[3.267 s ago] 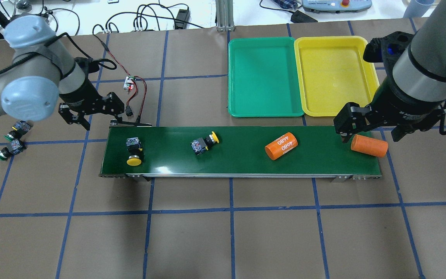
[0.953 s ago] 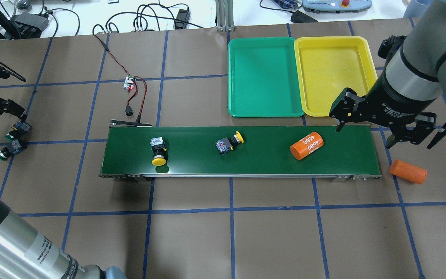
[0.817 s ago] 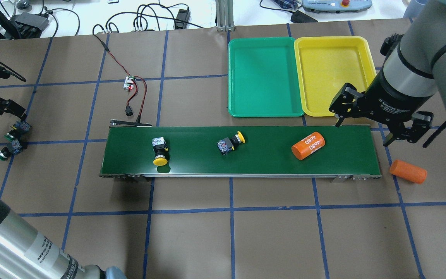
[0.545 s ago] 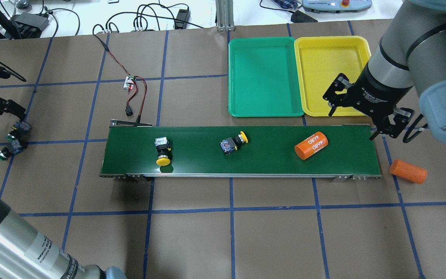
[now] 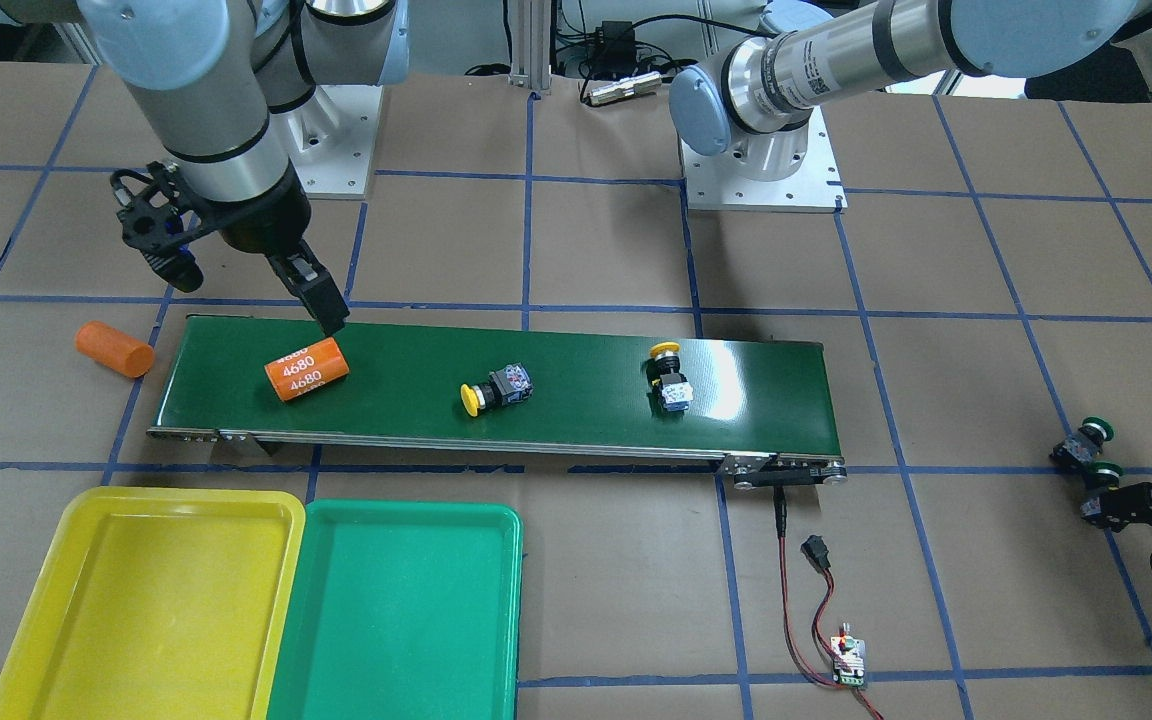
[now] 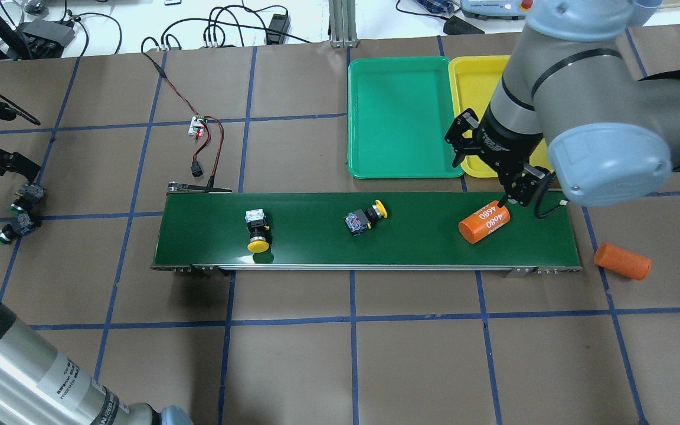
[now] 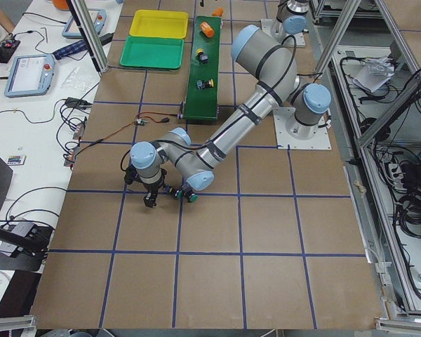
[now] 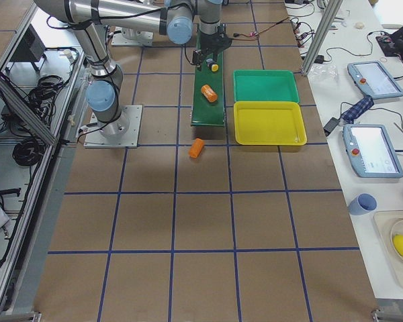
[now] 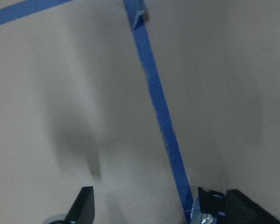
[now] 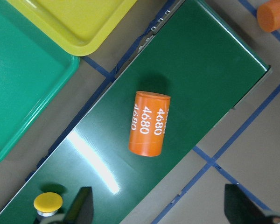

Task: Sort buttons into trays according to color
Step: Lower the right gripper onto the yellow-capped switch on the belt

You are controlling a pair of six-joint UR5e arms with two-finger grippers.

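From overhead, two yellow-capped switches lie on their sides on the single conveyor belt (image 6: 422, 236), a long, glossy dark-green strip. The first yellow button (image 6: 257, 230) has its long axis across the belt, with its cap toward the robot-side edge. The second yellow button (image 6: 365, 217) lies near mid-belt, its axis roughly along the belt and its cap aimed at the trays' end. Off the belt, on brown paper gridded with blue tape, the upper green button (image 6: 26, 196) and lower green button (image 6: 14, 227) lie near each other with parallel diagonal axes, making four. The green tray (image 6: 402, 118) and yellow tray (image 6: 476, 88) are shallow, smooth plastic rectangles with rounded corners, set edge to edge beyond the belt. Of two matte orange cylinders, the 4680 cylinder (image 6: 484, 221) lies diagonally on the belt and the plain cylinder (image 6: 622, 261) rests on the paper past the belt's end. The right gripper (image 6: 489, 164) hangs over the 4680 cylinder, and the left gripper (image 6: 24, 171) sits just beside the upper green button. In the front-facing view, whether the left gripper touches the green pair cannot be told. The side views show the same layout at a small size. In the left wrist view, black fingertips (image 9: 86, 205) stand wide apart over bare paper, gripping nothing. In the right wrist view, fingertips (image 10: 84, 207) are likewise spread wide and hold nothing, with the 4680 cylinder below.
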